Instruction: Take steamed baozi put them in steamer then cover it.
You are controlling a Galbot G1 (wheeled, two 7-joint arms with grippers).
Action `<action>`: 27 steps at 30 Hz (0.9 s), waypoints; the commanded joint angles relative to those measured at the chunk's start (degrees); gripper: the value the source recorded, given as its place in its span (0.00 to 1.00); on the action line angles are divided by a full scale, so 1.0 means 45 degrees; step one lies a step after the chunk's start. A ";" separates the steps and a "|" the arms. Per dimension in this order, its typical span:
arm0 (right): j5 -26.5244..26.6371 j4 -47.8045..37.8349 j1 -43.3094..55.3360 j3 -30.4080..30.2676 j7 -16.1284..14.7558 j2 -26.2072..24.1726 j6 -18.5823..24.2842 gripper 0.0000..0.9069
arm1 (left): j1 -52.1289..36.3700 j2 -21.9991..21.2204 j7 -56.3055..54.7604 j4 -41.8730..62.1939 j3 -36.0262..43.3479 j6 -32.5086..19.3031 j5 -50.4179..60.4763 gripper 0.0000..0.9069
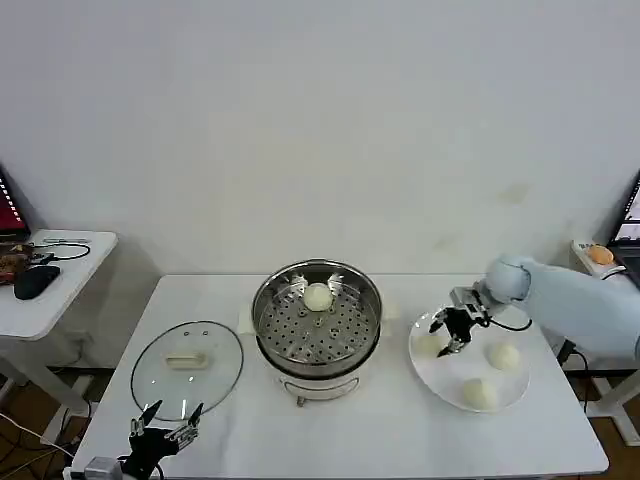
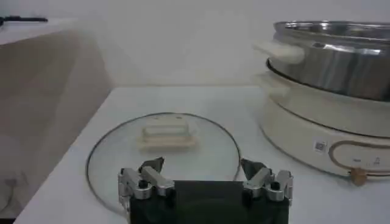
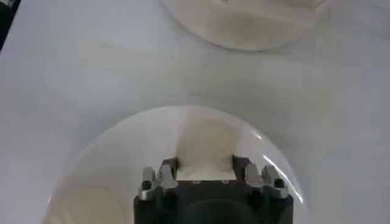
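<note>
The steamer (image 1: 262, 318) stands mid-table with one steamed baozi (image 1: 318, 297) on its perforated tray. A white plate (image 1: 450, 385) to its right carries three more baozi, two of them loose (image 1: 505, 356) (image 1: 481, 393). My right gripper (image 1: 452, 330) is down at the plate's left side, its fingers pressed against both sides of the third baozi (image 3: 204, 146), which rests on the plate (image 3: 122, 146). The cover (image 1: 187, 365) lies flat left of the steamer. My left gripper (image 1: 168, 415) waits open at the front edge, just short of the cover (image 2: 161, 143).
A side table (image 1: 50, 280) with dark items stands apart on the left. The steamer's cream base (image 2: 317, 131) rises to one side of the left gripper (image 2: 204, 170). Bare tabletop lies in front of the steamer and plate.
</note>
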 commanded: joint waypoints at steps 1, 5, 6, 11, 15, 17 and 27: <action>0.0051 0.0407 0.2747 -0.0932 -0.0301 0.0021 0.1093 0.68 | 0.0003 -0.0005 -0.0010 -0.0008 0.0022 0.0002 -0.0002 1.00; 0.0259 0.0169 0.3583 -0.0985 -0.0473 0.0388 0.1976 0.68 | 0.0105 0.0043 -0.0010 -0.0030 0.0013 -0.0008 0.0002 1.00; 0.0409 0.0045 0.3803 -0.0981 -0.0580 0.0576 0.2399 0.68 | 0.0116 0.0047 -0.0016 -0.0023 0.0015 -0.0011 0.0002 1.00; 0.0558 0.0036 0.4380 -0.0882 -0.0678 0.1097 0.2990 0.68 | 0.0129 0.0036 -0.0035 -0.0025 0.0066 -0.0025 0.0003 1.00; 0.0745 0.0281 0.4565 -0.0616 -0.0711 0.1517 0.3026 0.68 | 0.0100 0.0027 -0.0032 -0.0065 0.0185 -0.0024 0.0015 1.00; 0.0842 0.0401 0.4601 -0.0465 -0.0703 0.1725 0.3011 0.68 | 0.0080 0.0030 -0.0033 -0.0068 0.0221 -0.0018 0.0018 1.00; 0.1083 0.0770 0.4541 -0.0121 -0.0514 0.2883 0.2631 0.68 | 0.0035 0.0039 -0.0035 -0.0077 0.0274 -0.0017 0.0022 1.00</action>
